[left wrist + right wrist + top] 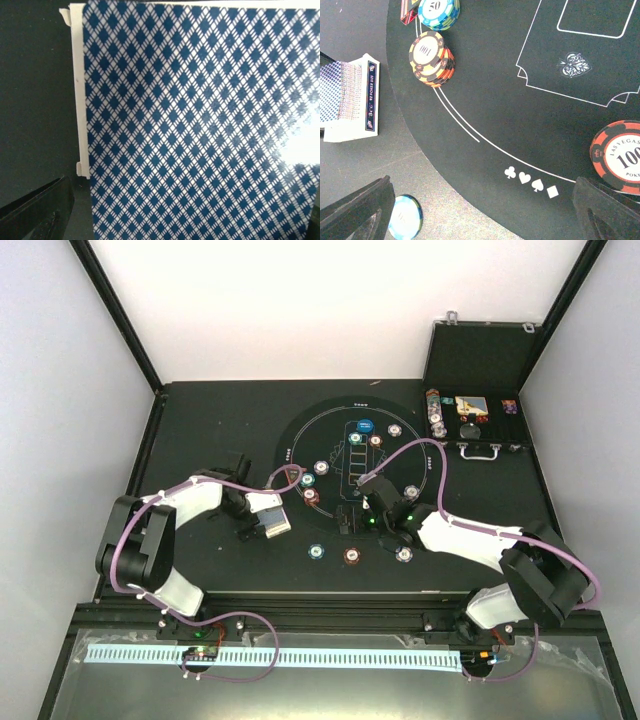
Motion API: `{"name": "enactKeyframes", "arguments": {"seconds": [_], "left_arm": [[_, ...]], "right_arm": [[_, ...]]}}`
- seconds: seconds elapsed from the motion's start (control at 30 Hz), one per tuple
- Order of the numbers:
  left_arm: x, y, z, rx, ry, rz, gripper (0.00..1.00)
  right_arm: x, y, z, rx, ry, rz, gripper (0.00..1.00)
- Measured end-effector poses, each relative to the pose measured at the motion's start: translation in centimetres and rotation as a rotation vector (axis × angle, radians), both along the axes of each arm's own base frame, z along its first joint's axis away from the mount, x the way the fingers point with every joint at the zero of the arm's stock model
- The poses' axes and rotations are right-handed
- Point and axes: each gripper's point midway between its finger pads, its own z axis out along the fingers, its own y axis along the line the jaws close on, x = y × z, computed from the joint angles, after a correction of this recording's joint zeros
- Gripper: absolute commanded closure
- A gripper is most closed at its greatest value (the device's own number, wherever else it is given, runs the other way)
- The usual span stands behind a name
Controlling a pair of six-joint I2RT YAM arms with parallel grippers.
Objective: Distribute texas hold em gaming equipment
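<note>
Card box under the left gripper (252, 518) — right gripper (482, 207) empty over the mat (495, 100).

We see the card box (200, 125) on the table (200, 430) just off the mat's left edge, with a patterned card back facing up. The left fingers are spread wide on either side of it, and no squeeze is visible. The right fingers are spread too and hold nothing, between a pale chip (405, 216) and a red chip (620, 157). More chips sit in stacks (431, 57) around the mat. We judge the box light and stiff. The cards look glossy and slippery and would likely slide out if it tips, so take it across the long cardboard sides and keep it level. The chips are hard and thin — pinch them by the rim.
</note>
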Motion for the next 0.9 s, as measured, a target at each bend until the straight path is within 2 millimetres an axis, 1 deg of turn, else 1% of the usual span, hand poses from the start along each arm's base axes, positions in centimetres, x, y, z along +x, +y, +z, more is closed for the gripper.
{"name": "enactKeyframes", "arguments": {"seconds": [0.33, 0.5, 0.67, 0.77, 0.83, 0.9], "left_arm": [[-0.13, -0.21, -0.09, -0.001, 0.008, 0.008, 0.14], [-0.21, -0.38, -0.18, 0.0, 0.012, 0.004, 0.22], [-0.14, -0.51, -0.15, 0.0, 0.01, 0.003, 0.34], [-0.05, -0.52, -0.1, 0.0, 0.005, 0.003, 0.38], [0.03, -0.52, -0.08, 0.0, 0.002, 0.004, 0.43], [0.06, -0.52, -0.05, 0.0, -0.001, 0.003, 0.51]], "right_arm": [[-0.01, 0.0, -0.07, -0.001, 0.001, 0.001, 0.0], [-0.01, 0.0, -0.17, -0.003, 0.003, 0.0, 0.0], [-0.01, 0.0, -0.17, -0.003, 0.003, 0.0, 0.0], [-0.02, 0.0, -0.17, -0.003, 0.004, 0.001, 0.0], [-0.02, 0.0, -0.17, -0.003, 0.004, 0.001, 0.0], [-0.01, 0.0, -0.17, -0.003, 0.003, 0.0, 0.0]]}}
